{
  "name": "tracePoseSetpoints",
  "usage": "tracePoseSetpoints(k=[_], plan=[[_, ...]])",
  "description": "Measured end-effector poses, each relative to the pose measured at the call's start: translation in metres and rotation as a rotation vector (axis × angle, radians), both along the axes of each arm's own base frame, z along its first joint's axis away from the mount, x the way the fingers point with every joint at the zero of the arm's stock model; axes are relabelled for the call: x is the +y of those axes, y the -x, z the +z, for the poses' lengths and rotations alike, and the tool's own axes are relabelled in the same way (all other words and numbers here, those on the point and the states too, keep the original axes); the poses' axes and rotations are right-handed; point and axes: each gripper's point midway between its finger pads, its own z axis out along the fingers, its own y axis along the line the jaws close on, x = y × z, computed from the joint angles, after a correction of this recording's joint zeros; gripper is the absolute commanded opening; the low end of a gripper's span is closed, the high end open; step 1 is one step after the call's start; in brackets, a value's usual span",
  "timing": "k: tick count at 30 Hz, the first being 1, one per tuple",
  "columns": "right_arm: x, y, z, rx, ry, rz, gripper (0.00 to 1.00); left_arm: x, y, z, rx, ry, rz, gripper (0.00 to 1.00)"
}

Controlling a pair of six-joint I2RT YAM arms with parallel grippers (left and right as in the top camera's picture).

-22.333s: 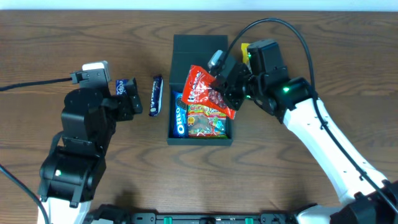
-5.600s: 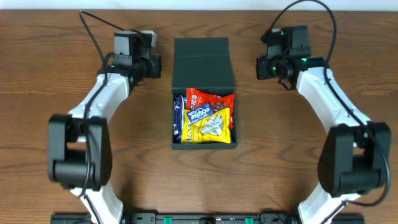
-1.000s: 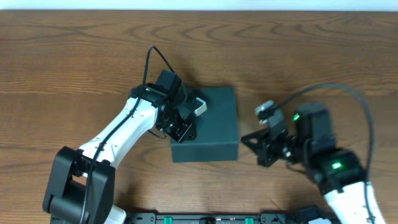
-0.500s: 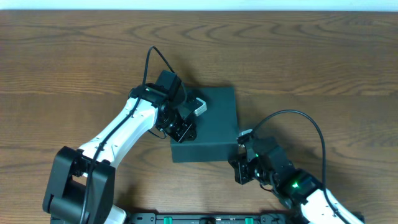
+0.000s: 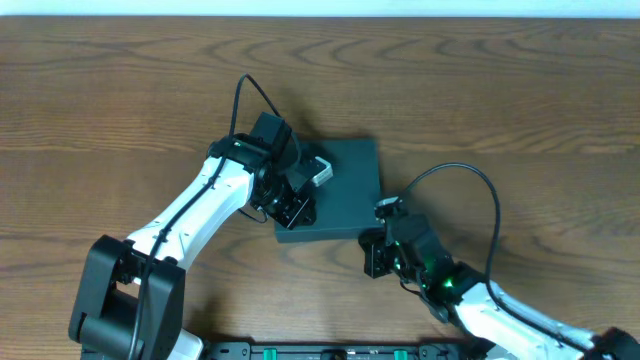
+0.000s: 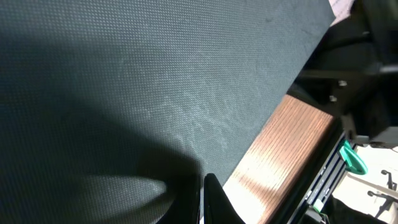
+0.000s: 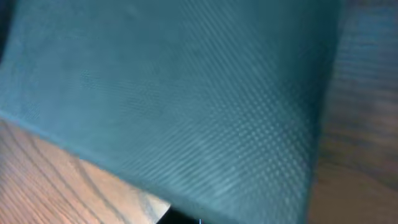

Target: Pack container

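The container (image 5: 345, 185) is a dark teal box lying shut on the table, its lid down and its contents hidden. My left gripper (image 5: 300, 208) rests on the lid's left part with its fingers together. In the left wrist view the lid (image 6: 155, 81) fills most of the frame and the left gripper (image 6: 202, 202) is shut, tips against the lid. My right gripper (image 5: 372, 258) is low at the box's front right corner, touching or nearly touching it. The right wrist view is blurred teal container surface (image 7: 186, 93), with only a dark sliver of the fingers (image 7: 183, 218) at the bottom edge.
The wooden table (image 5: 500, 100) surrounds the box. A black rail (image 5: 320, 350) runs along the front edge. The right arm's cable (image 5: 480, 190) loops up beside the box. The right arm's dark body (image 6: 367, 62) shows close beyond the lid's corner.
The right arm has swung left and come in low to the box's front right corner. The box's front edge now sits slightly skewed. The left gripper has stayed on the lid.
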Motion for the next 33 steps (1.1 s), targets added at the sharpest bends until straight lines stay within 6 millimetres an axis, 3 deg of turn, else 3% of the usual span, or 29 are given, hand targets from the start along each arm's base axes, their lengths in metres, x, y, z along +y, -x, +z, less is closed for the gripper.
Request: tracePoseSetpoints(k=[5, 8, 12, 17, 24, 26, 27, 28, 29, 30, 31, 32, 33], plan=[[0.007, 0.007, 0.000, 0.038, -0.040, 0.027, 0.01, 0.000, 0.001, 0.000, 0.005, -0.002, 0.003, 0.06], [0.014, 0.012, 0.011, 0.041, -0.087, 0.060, 0.02, 0.000, 0.002, 0.003, 0.002, 0.002, 0.005, 0.06], [0.020, 0.014, 0.038, 0.023, -0.129, 0.088, 0.02, 0.000, 0.000, 0.028, -0.070, 0.037, 0.014, 0.06], [0.028, 0.009, 0.111, -0.093, -0.156, 0.156, 0.02, 0.004, 0.009, 0.096, -0.259, 0.127, 0.041, 0.06], [0.025, 0.012, 0.211, -0.313, -0.182, 0.231, 0.01, 0.023, 0.042, 0.155, -0.424, 0.191, 0.075, 0.06], [0.021, 0.016, 0.228, -0.353, -0.177, 0.240, 0.02, 0.029, 0.053, 0.171, -0.473, 0.215, 0.087, 0.06], [0.018, 0.017, 0.234, -0.370, -0.172, 0.241, 0.06, 0.031, 0.057, 0.177, -0.495, 0.227, 0.094, 0.09], [0.016, 0.019, 0.241, -0.390, -0.170, 0.247, 0.17, 0.033, 0.061, 0.183, -0.517, 0.238, 0.098, 0.18], [0.015, 0.020, 0.248, -0.420, -0.167, 0.256, 0.38, 0.036, 0.066, 0.192, -0.547, 0.254, 0.109, 0.40], [0.014, 0.021, 0.251, -0.429, -0.169, 0.253, 0.51, 0.038, 0.069, 0.196, -0.565, 0.263, 0.112, 0.59], [0.013, 0.021, 0.254, -0.442, -0.170, 0.255, 0.86, 0.039, 0.073, 0.201, -0.586, 0.275, 0.115, 0.98], [0.012, 0.022, 0.256, -0.453, -0.171, 0.256, 0.99, 0.041, 0.077, 0.206, -0.605, 0.287, 0.118, 0.95], [0.011, 0.023, 0.257, -0.459, -0.171, 0.257, 0.99, 0.042, 0.080, 0.209, -0.617, 0.295, 0.120, 0.95]])
